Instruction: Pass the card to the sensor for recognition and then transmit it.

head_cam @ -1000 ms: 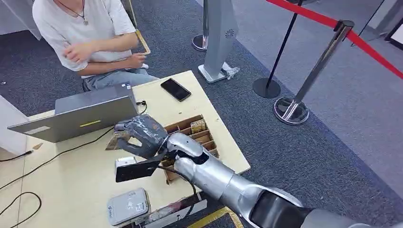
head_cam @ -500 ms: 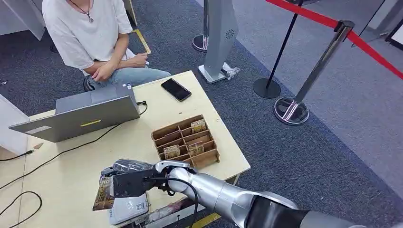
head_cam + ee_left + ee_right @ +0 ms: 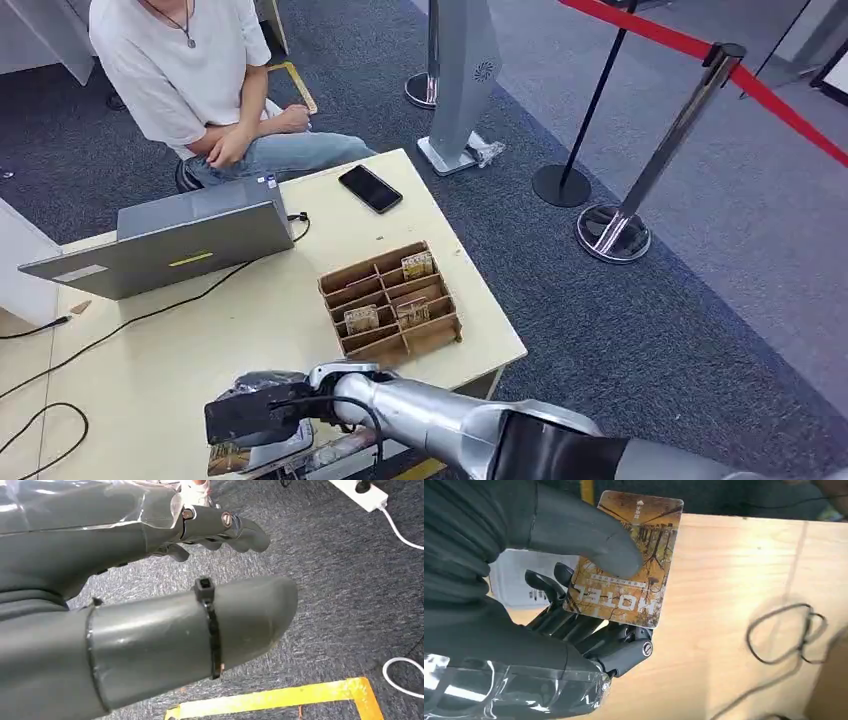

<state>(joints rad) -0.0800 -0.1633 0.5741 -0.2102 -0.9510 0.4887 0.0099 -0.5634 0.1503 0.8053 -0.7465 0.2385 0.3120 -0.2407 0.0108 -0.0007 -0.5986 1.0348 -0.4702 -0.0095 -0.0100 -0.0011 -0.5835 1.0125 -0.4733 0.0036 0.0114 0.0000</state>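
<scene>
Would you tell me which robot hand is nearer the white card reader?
Right. The right robot hand holds the hotel card over the white card reader; the left robot hand hangs above carpet.

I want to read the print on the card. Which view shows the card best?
The right wrist view: the card faces the camera, the right hand pinching it. In the head view just a corner peeks below that hand. The left wrist view faces carpet.

Pale wooden desk (image 3: pixel 290 300) on grey carpet. Open grey laptop (image 3: pixel 170 240) at the far left, black cables (image 3: pixel 140 318) trailing from it. Black phone (image 3: pixel 369 188) near the far edge. Compartmented cardboard tray (image 3: pixel 392 298) toward the right edge. White card reader (image 3: pixel 275 452) at the near edge.
</scene>
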